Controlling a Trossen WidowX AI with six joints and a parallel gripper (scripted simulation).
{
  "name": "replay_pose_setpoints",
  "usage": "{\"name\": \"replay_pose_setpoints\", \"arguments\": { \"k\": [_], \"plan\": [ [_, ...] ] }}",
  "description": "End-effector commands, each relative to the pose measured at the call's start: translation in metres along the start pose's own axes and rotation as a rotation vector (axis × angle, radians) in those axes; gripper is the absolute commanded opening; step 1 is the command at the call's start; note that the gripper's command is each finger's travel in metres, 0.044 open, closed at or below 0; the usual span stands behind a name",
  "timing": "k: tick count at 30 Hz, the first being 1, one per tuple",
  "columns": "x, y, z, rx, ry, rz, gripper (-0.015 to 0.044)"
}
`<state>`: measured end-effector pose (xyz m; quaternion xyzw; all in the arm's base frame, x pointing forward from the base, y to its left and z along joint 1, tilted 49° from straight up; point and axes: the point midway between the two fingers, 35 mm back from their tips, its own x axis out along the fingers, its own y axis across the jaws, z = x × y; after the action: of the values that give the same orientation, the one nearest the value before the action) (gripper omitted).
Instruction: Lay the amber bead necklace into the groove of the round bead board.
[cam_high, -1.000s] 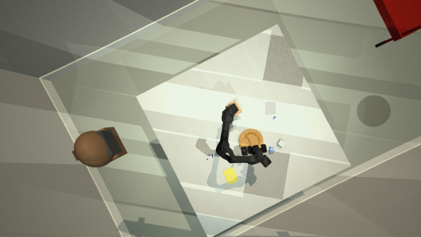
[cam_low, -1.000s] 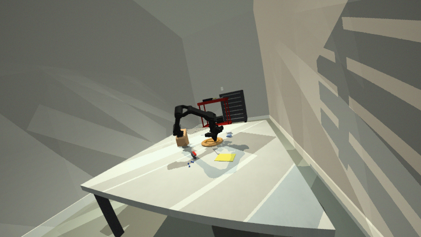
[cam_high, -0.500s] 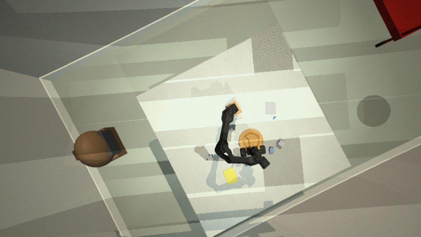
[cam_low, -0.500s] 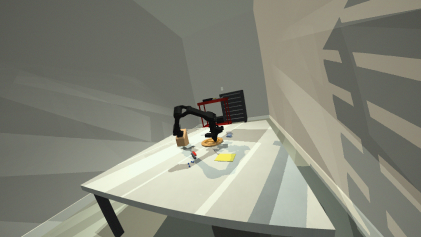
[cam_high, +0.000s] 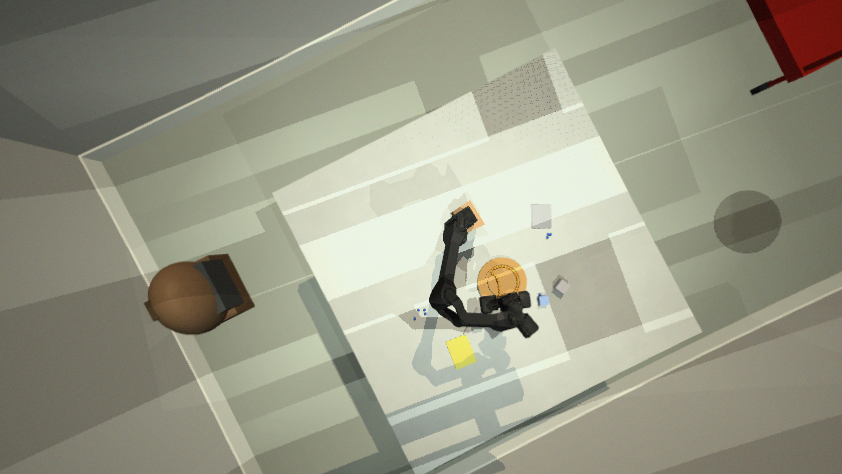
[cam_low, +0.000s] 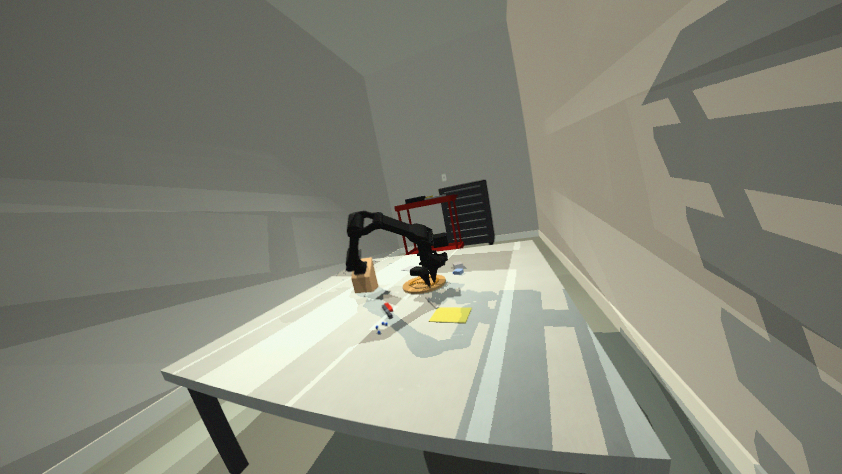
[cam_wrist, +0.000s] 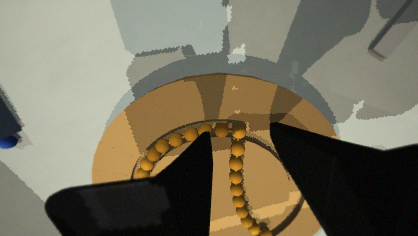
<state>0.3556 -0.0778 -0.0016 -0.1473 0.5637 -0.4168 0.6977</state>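
The round orange-brown bead board (cam_high: 483, 279) (cam_wrist: 172, 102) lies flat on the table. The amber bead necklace (cam_high: 502, 266) (cam_wrist: 235, 164) lies on it. In the wrist view, its left arc follows the ring groove up to the far side. From there a strand bends sharply and runs inside the ring toward the near right, leaving the right stretch of groove (cam_wrist: 298, 209) bare. My gripper (cam_wrist: 239, 133) (cam_low: 431, 284) is open low over the board, its fingertips on either side of the bend. The near part of the necklace is cut off in the wrist view.
A yellow sheet (cam_high: 460, 352) (cam_low: 450, 315) lies beside the board. A blue block (cam_high: 543, 300) and a grey cube (cam_high: 561, 286) lie on its other side. A pale square (cam_high: 540, 216) lies farther off. The arm stands on a wooden block (cam_low: 365, 280); a red and black object (cam_low: 387, 309) lies near it.
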Motion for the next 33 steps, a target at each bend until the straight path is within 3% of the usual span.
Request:
{"name": "replay_pose_setpoints", "arguments": {
  "k": [1,7,33],
  "plan": [
    [-0.0005,0.0001,0.0,0.0,0.0,0.0,0.0289],
    [-0.0014,-0.0004,-0.0006,-0.003,0.002,-0.002,0.044],
    [-0.0044,-0.0003,-0.0006,-0.003,-0.003,-0.005,0.044]
  ]
}}
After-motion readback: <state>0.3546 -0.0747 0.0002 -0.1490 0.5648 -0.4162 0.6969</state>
